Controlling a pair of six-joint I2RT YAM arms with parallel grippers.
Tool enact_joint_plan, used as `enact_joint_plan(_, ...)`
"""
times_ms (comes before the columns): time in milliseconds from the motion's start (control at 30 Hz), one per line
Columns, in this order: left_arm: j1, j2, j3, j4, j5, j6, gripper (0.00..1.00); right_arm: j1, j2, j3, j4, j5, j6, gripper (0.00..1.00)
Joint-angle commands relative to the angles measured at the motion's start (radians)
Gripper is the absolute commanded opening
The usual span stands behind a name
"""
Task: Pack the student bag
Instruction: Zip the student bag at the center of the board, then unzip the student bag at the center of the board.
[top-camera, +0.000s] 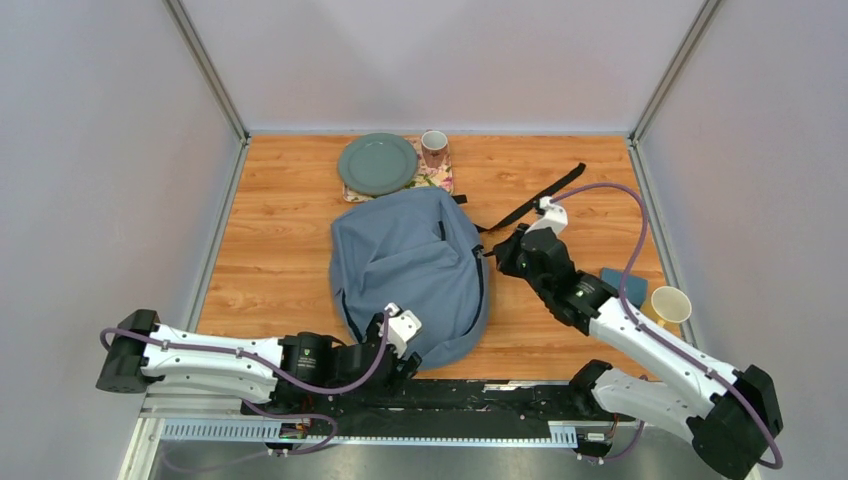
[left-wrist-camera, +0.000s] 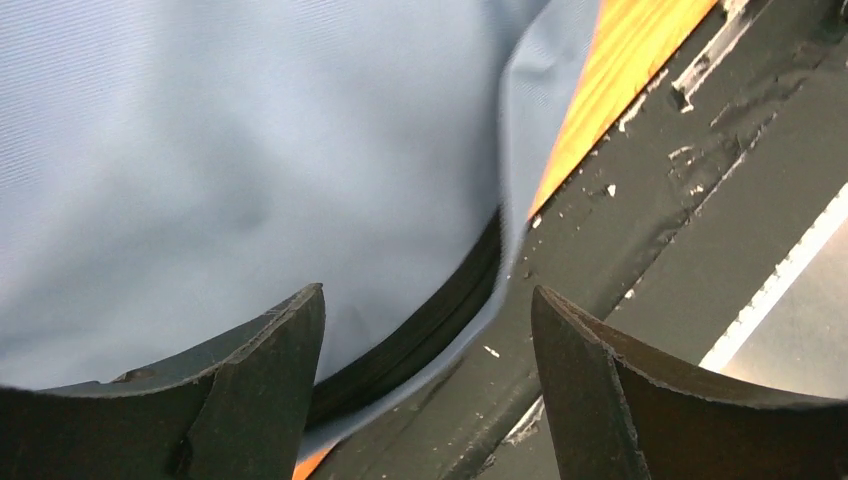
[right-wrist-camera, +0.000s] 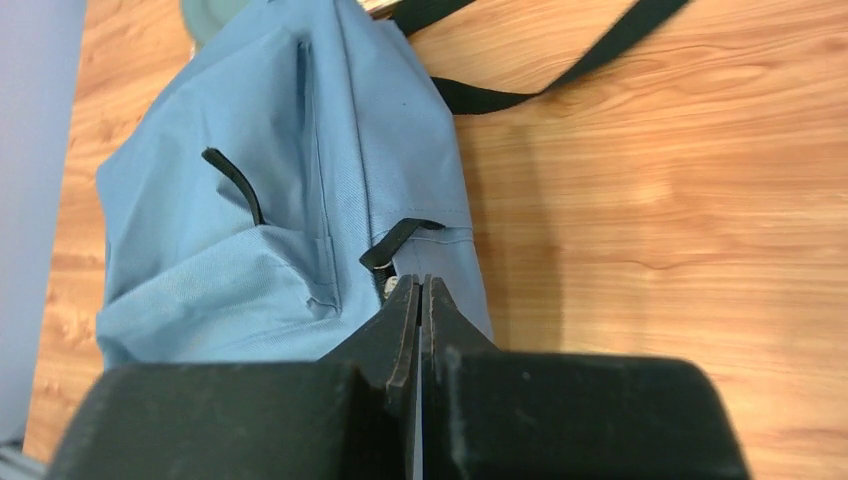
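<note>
**Q:** Where's the bag?
**A:** The large soft grey-blue fabric backpack (top-camera: 410, 265) lies mid-way on the wooden tabletop (top-camera: 280, 260), its long axis running away from you. Your left pincer (left-wrist-camera: 428, 300), released, faces its near hem.
**Q:** And the right?
**A:** Your right pincer (right-wrist-camera: 420, 288), clenched, sits at the backpack's right flank by a black zip pull (right-wrist-camera: 395, 240). It is probably the nearer arm for opening the bag.

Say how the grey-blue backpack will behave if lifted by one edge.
The backpack would probably sag and fold, since its fabric lies creased and slumped. It looks fairly light: soft dents suggest little inside. Its loose strap may trail and snag.
</note>
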Motion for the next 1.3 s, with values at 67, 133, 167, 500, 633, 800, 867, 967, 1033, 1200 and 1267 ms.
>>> enact_joint_plan(67,0.000,-0.078,0.098,-0.087,-0.160,0.047,0.82,-0.049,-0.147,-0.052,-0.042,0.095,0.028,0.00)
enact_joint_plan(133,0.000,-0.115,0.120,-0.103,-0.216,0.047,0.82,-0.049,-0.183,-0.067,-0.078,0.084,0.048,0.00)
enact_joint_plan(167,0.000,-0.127,0.124,-0.116,-0.231,0.047,0.82,-0.049,-0.202,-0.076,-0.093,0.078,0.056,0.00)
enact_joint_plan(500,0.048,-0.181,0.243,-0.129,-0.391,0.113,0.93,-0.039,-0.355,-0.141,-0.231,-0.175,0.097,0.00)
enact_joint_plan(633,0.270,-0.031,0.357,-0.143,-0.132,0.152,0.94,-0.005,-0.366,-0.151,-0.245,-0.201,0.099,0.00)
enact_joint_plan(800,0.440,0.086,0.420,0.063,0.076,0.221,0.94,-0.003,-0.346,-0.179,-0.243,-0.221,0.097,0.00)
enact_joint_plan(867,0.459,0.190,0.483,0.065,0.108,0.218,0.94,-0.005,-0.348,-0.185,-0.237,-0.227,0.103,0.00)
enact_joint_plan(967,0.467,0.333,0.609,0.068,0.129,0.239,0.94,-0.003,-0.358,-0.182,-0.237,-0.219,0.103,0.00)
enact_joint_plan(1033,0.477,0.426,0.681,0.074,0.151,0.238,0.93,-0.005,-0.360,-0.179,-0.240,-0.212,0.103,0.00)
enact_joint_plan(1200,0.519,0.574,0.810,0.091,0.203,0.222,0.93,-0.003,-0.368,-0.179,-0.233,-0.222,0.102,0.00)
enact_joint_plan(1267,0.543,0.627,0.837,0.086,0.212,0.206,0.91,-0.003,-0.375,-0.179,-0.231,-0.227,0.105,0.00)
